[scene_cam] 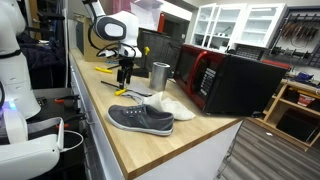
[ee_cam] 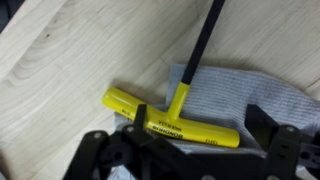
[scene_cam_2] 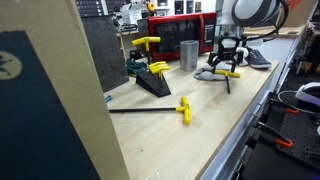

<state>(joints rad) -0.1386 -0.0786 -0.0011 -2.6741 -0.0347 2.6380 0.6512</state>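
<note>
My gripper (ee_cam: pixel 180 150) is lowered over a yellow T-handle hex key (ee_cam: pixel 175 122) whose handle lies on a grey cloth (ee_cam: pixel 240 90). Its black shaft runs away over the wooden worktop (ee_cam: pixel 60 60). The fingers stand wide apart, the right one past an end of the handle, the left one over the handle itself, and do not press on it. In both exterior views the gripper (scene_cam: pixel 125 72) (scene_cam_2: pixel 228 66) hangs just above the worktop with the yellow handle (scene_cam_2: pixel 228 73) under it.
A second yellow T-handle key (scene_cam_2: pixel 183 108) lies nearer on the worktop. A rack of yellow keys (scene_cam_2: pixel 148 72) and a metal cup (scene_cam_2: pixel 188 54) stand behind. A grey shoe (scene_cam: pixel 140 118), the cup (scene_cam: pixel 160 73) and a red-black microwave (scene_cam: pixel 228 80) are close by.
</note>
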